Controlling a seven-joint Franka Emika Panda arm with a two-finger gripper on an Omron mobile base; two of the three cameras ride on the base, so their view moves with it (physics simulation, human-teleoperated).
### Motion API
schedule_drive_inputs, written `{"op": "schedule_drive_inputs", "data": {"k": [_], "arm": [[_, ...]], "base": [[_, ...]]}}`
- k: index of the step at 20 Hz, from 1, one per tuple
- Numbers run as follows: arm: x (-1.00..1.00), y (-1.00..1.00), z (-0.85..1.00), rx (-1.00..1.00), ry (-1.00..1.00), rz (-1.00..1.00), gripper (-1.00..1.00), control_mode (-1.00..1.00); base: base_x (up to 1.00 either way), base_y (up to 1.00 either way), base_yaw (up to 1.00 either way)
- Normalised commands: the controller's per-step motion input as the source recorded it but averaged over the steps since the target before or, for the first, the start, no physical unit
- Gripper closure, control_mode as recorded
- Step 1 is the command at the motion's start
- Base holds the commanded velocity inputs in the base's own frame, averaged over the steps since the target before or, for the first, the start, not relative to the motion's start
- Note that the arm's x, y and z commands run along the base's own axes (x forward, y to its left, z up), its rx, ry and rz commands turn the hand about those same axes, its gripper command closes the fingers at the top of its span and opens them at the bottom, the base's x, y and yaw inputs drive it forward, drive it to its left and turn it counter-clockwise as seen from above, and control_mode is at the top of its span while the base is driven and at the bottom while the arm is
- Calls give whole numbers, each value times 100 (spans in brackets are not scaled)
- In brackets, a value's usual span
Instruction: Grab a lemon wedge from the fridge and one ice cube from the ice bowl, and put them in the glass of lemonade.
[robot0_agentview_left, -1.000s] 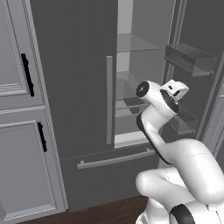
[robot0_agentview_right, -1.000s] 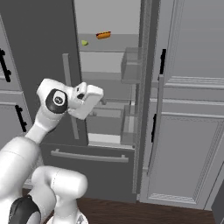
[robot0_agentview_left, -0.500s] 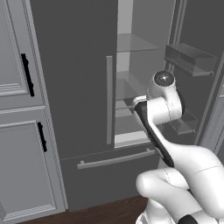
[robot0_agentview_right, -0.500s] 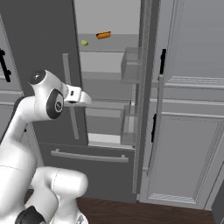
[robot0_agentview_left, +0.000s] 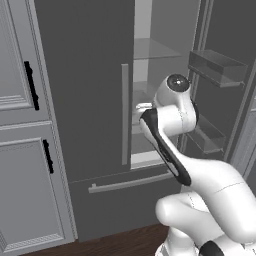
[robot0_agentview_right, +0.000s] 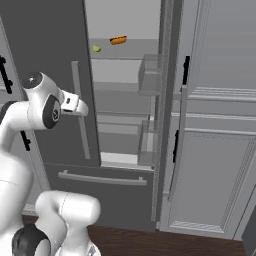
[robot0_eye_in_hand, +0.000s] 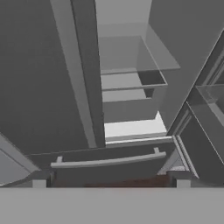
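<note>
1. The fridge (robot0_agentview_right: 125, 100) stands with its right door swung wide, so that the pale shelves can be reached; the left door, a flat dark grey slab with a long light-grey bar handle (robot0_agentview_right: 81, 110), is shut.
2. The lemon wedge (robot0_agentview_right: 96, 48), a small yellow-green crescent, lies on the upper shelf (robot0_agentview_right: 130, 55) near its left edge, well apart from the arm. A reddish-orange hot dog (robot0_agentview_right: 118, 40) rests just beside it, nearer the back edge of the same shelf.
3. The claw (robot0_eye_in_hand: 111, 178) is spread fully and nothing is gripped; its two dark tips frame the bottom drawer (robot0_eye_in_hand: 109, 162) and the lower shelves, so the hand is judged to be aimed too low for the wedge.
4. The reach toward the upper shelf is judged not yet begun.
5. The door bins (robot0_agentview_right: 150, 75) appear as translucent boxes; the shelves are smooth, flat and matte.
</note>
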Motion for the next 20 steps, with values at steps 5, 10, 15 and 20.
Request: {"op": "schedule_drive_inputs", "data": {"k": [5,10,15,20], "arm": [[14,70,0,3,0,13,-100,-100],[40,36,-21,0,0,5,-100,-100],[49,-1,-41,0,-2,0,-100,-100],[59,-15,-18,0,0,0,-100,-100]], "base": [[0,0,0],[0,0,0],[0,0,0],[0,0,0]]}}
